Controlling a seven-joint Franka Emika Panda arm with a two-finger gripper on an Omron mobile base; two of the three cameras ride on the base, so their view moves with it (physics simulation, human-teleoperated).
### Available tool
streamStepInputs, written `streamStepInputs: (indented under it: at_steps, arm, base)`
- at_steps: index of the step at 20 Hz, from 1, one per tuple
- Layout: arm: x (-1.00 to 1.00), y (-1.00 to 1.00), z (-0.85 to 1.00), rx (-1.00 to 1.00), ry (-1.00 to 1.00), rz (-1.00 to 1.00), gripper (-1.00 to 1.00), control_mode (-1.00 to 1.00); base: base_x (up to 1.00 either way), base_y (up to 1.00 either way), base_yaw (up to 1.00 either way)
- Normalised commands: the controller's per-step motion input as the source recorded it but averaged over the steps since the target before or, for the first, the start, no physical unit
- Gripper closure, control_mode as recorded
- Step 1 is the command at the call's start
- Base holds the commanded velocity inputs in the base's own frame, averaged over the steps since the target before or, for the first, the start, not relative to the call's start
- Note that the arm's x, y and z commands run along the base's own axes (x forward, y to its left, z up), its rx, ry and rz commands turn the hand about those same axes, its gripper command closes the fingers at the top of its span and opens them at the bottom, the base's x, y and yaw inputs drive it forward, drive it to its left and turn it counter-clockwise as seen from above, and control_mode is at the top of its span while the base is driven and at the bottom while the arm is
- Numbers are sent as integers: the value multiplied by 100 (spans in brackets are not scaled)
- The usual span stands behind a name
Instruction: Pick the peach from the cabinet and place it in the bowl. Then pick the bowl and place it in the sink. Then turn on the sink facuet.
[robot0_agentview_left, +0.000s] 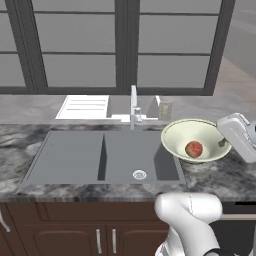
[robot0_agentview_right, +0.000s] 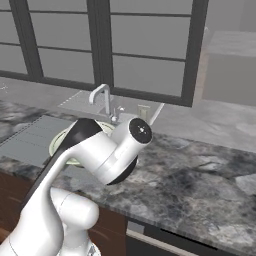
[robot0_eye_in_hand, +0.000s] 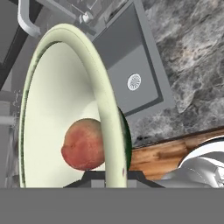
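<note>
Your gripper (robot0_eye_in_hand: 105, 177) is pinched tight on the rim of the bowl (robot0_agentview_left: 180, 137), holding it up over the right edge of the sink (robot0_agentview_left: 70, 155). The peach (robot0_agentview_left: 194, 149) sits loose inside, so it could roll. The bowl looks hard and smooth. Keep it level. The sink facuet (robot0_agentview_left: 133, 107) stands behind.

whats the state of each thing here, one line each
peach: lying inside the bowl
bowl: held by its rim, tilted, at the sink's right edge
tool: shut on the bowl's rim
sink: basin and drainboard bare, dry
faucet: no water running
cupboard doors: closed
</note>
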Motion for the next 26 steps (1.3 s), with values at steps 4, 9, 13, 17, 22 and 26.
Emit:
streamStepInputs:
  at_steps: [4,9,13,17,22,26]
  arm:
    - [0,0,0,0,0,0,100,100]
    - [0,0,0,0,0,0,100,100]
    - [13,0,0,0,3,0,100,-100]
    - [73,24,-33,1,6,-2,100,-100]
    - [93,48,-73,1,13,-6,100,-100]
    - [84,31,-89,4,8,-2,100,-100]
  base:
    - [47,-6,0]
    - [3,-2,0]
    - [0,0,0]
    - [0,0,0]
    - [0,0,0]
    - [0,0,0]
